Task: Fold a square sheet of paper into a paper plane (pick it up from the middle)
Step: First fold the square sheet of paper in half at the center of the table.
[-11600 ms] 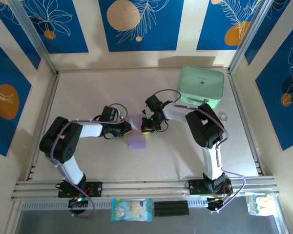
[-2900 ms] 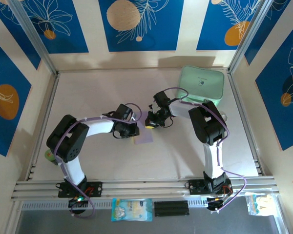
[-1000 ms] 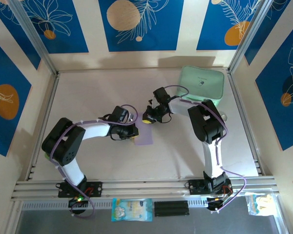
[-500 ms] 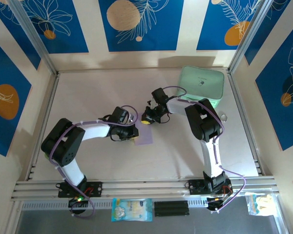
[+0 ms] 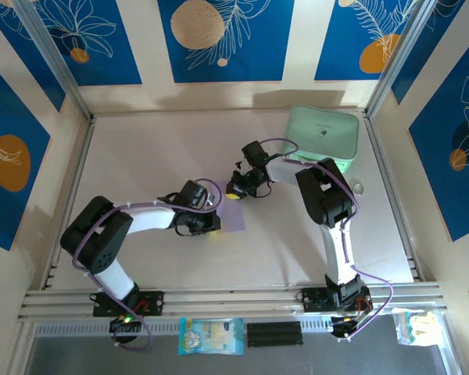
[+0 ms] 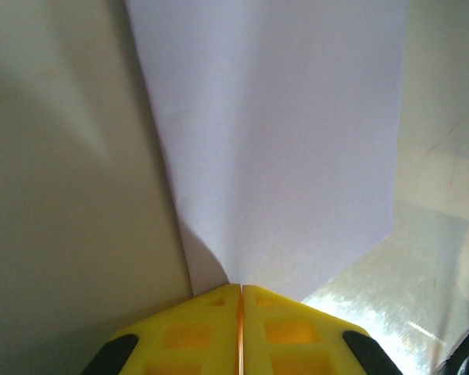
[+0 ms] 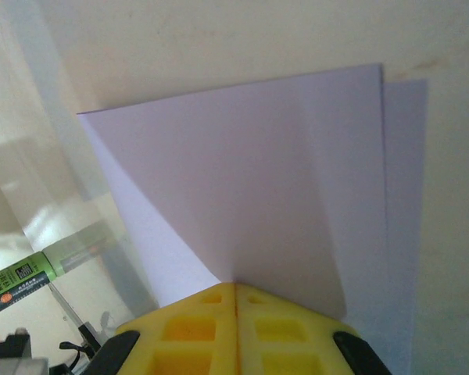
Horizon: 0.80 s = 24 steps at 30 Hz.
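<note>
Left gripper (image 6: 240, 291) closed tight, pinching the sheet of paper (image 6: 281, 141) at its near edge. Right gripper (image 7: 235, 287) likewise closed on a folded corner. Sheet lies mid-tabletop (image 5: 156, 156), between them. Pull the two apart unevenly and you'll likely tear it or skew the crease.

Pale lilac sheet of paper (image 5: 232, 218) near mid-table, folded down to a small creased shape. Its near-left edge is nipped in the closed left gripper (image 6: 240, 291), and from there a smooth panel fans away, its left side curling up off the surface. The far end is pinched by the closed right gripper (image 7: 236, 287); there the layers overlap, a diagonal crease runs out from the pinch, and a lower layer's edge peeks past on the right
</note>
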Available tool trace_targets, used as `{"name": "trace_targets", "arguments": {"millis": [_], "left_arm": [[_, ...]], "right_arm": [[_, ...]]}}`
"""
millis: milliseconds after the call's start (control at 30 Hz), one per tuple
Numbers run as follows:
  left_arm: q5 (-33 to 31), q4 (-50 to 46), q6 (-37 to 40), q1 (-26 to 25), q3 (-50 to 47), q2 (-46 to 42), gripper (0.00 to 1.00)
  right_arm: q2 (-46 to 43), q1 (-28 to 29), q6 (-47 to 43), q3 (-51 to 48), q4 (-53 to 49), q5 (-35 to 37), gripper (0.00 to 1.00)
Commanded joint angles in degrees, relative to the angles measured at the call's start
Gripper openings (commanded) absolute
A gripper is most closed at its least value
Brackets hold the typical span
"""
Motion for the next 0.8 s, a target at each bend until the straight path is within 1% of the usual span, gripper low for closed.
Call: {"name": "trace_targets", "arguments": {"millis": [0,133,267,367,433,500,633,767], "left_arm": [[-1.1,-9.8,1.9,-2.4,-2.6,-1.3,0.10],[-2.3,-12.2,2.5,-2.5,-2.2,-3.9,0.10],[-3.3,-13.8,3.8,-2.4,3.1,-7.0,0.12],[-5.3,-13.3,4.3,-1.4,6.9,-8.2,0.15],[-7.1,-13.3,4.7,-0.1,9.0,-7.6,0.16],[-7.9,-13.1,4.4,1.3,10.8,-6.3,0.16],[-7.7,-10.7,3.4,3.5,13.4,-2.4,0.17],[-6.8,-8.3,2.8,4.7,15.9,1.9,0.17]], "right_arm": [[2.5,-0.2,0.9,-0.4,-3.3,5.0,0.07],[2.3,-0.2,0.6,-0.4,-3.4,4.8,0.07],[0.3,-0.2,-0.3,0.3,-3.7,3.8,0.08],[-3.6,-0.2,-0.7,0.0,-3.0,3.0,0.10],[-6.6,-0.3,-0.5,-1.0,-2.3,2.7,0.13],[-9.1,-0.4,0.0,-2.3,-1.8,3.2,0.19],[-13.5,-1.5,2.1,-7.3,-0.8,4.4,0.28],[-17.7,-3.4,4.2,-13.5,1.3,4.9,0.34]]}}
